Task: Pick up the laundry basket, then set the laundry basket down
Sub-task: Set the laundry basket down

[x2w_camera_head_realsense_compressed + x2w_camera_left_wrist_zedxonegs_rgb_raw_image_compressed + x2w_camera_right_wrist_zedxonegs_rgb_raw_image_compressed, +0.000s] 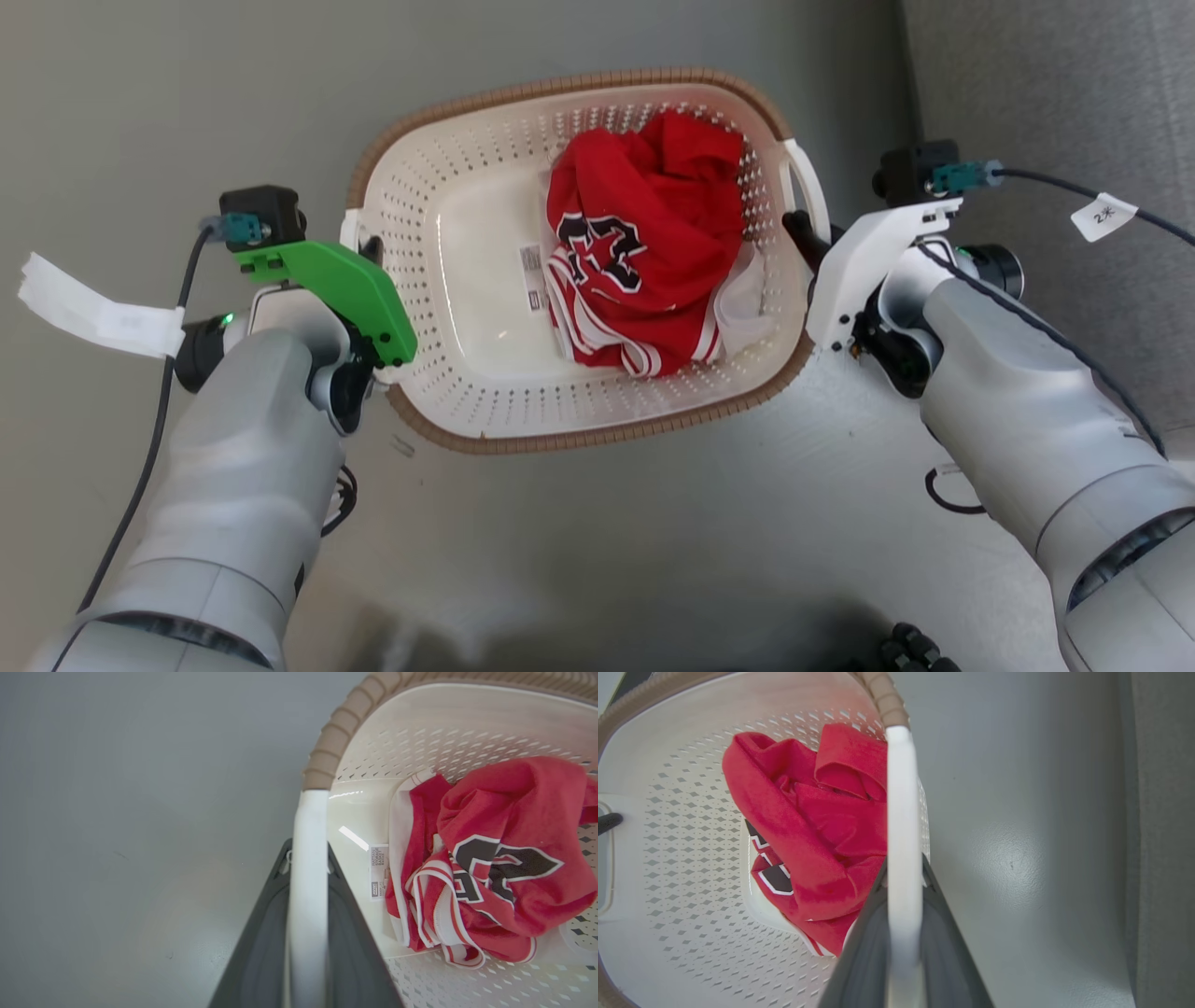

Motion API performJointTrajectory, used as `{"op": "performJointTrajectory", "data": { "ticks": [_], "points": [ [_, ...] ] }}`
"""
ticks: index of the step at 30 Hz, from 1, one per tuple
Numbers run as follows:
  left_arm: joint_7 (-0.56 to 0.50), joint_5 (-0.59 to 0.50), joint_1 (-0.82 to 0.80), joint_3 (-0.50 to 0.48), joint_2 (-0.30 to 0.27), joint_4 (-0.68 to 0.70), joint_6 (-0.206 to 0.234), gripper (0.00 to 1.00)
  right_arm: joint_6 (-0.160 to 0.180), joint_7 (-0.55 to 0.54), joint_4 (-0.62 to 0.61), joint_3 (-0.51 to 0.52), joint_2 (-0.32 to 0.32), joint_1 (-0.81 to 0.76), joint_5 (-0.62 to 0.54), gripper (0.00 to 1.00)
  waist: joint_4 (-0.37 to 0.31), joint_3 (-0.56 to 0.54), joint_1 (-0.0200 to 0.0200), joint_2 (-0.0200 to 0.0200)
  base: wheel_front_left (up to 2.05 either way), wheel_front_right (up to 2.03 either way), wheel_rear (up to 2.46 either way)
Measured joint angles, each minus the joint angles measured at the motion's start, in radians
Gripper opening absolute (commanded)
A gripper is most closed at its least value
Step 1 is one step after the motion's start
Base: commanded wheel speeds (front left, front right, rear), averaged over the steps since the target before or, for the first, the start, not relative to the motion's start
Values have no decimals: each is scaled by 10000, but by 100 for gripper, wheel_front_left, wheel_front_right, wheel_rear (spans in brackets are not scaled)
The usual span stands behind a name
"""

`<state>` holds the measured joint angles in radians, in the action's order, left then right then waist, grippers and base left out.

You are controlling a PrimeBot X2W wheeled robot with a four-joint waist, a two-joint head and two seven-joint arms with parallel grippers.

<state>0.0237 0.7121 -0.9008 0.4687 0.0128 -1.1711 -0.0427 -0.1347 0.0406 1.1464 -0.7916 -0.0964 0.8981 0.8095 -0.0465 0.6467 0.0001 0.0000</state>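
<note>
A: While the grey floor (140,112) spreads behind everything, where is the laundry basket (439,215)?

B: In the middle of the head view, between the two arms, with its brown rim all round and its open top toward the camera. Whether it rests on the floor or hangs above it, I cannot tell.

A: And the arms?

B: The left arm (243,448) comes up from the lower left and the right arm (1027,401) from the lower right, one to each short end of the basket.

A: What lies inside?

B: A crumpled red jersey (644,233) with white trim and black lettering, heaped toward the right-hand end.

A: The grippers?

B: The left gripper (371,248) is at the left handle (306,896). In its wrist view the two dark fingers (261,938) lie close against either side of the white bar, pinching it. The right gripper (801,231) does the same with the right handle (903,812), its fingers (948,942) pressed to the bar from both sides.

A: Anything smaller?

B: A white printed label (532,275) on the basket's bottom, just beside the jersey's left edge.
</note>
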Motion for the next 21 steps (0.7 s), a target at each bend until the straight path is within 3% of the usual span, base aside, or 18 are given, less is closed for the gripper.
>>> {"op": "performJointTrajectory", "data": {
  "ticks": [21],
  "points": [
    [525, -33, -532, 79, 77, -190, -2, 0, 119, 807, 389, 19, 35, 643, -192, 0, 83, 1817, 0, 0, 0, 0, 0]
  ]
}}
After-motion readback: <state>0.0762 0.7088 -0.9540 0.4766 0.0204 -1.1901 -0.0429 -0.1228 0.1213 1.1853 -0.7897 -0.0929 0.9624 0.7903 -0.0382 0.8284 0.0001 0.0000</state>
